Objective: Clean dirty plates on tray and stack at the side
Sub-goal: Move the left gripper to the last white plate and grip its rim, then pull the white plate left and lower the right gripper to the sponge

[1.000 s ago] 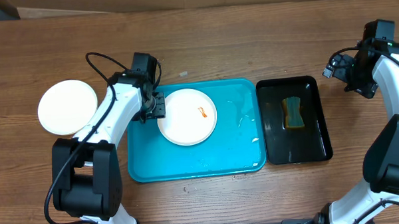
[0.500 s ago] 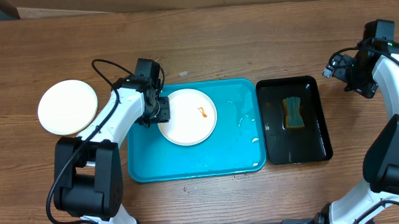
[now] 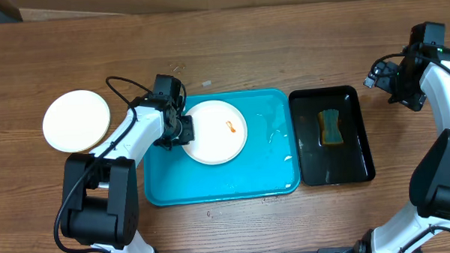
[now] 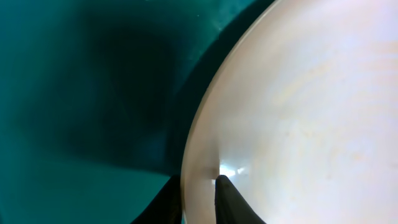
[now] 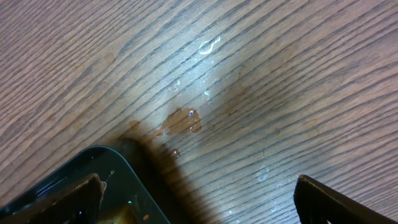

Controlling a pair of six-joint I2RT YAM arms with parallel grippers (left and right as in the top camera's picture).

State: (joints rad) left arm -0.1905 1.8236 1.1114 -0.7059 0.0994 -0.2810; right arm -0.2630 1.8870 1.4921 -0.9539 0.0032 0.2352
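- The left pincer (image 4: 199, 190) grips the left rim of a white plate (image 3: 218, 134). In the left wrist view its two dark fingers (image 4: 231, 198) stand on either side of the rim, one above the plate's inner face and one outside it, with the edge pinched between them.
- That plate lies inside the turquoise tray (image 3: 242, 178), in its upper left part, and carries a small orange-red smear (image 3: 229, 126) a little right of its middle.
- Water drops (image 3: 276, 134) glint on the tray floor to the right of the plate.
- A pale round plate (image 3: 76, 121) sits on the wooden surface (image 3: 245, 51) well to the left of the tray, with a yellowish tinge along its lower right edge. Whether it is one plate or a stack cannot be told from above.
- Just beside the tray on its right lies a narrow black tray (image 3: 361, 163) with a yellow-green sponge (image 3: 331, 127) in its upper half.
- The right pincer (image 5: 196, 202) hangs with its fingers spread wide and holds nothing. It is above the surface beyond the black tray's far right corner.
- In the right wrist view a small wet patch (image 5: 183, 121) shows on the wood near that corner.
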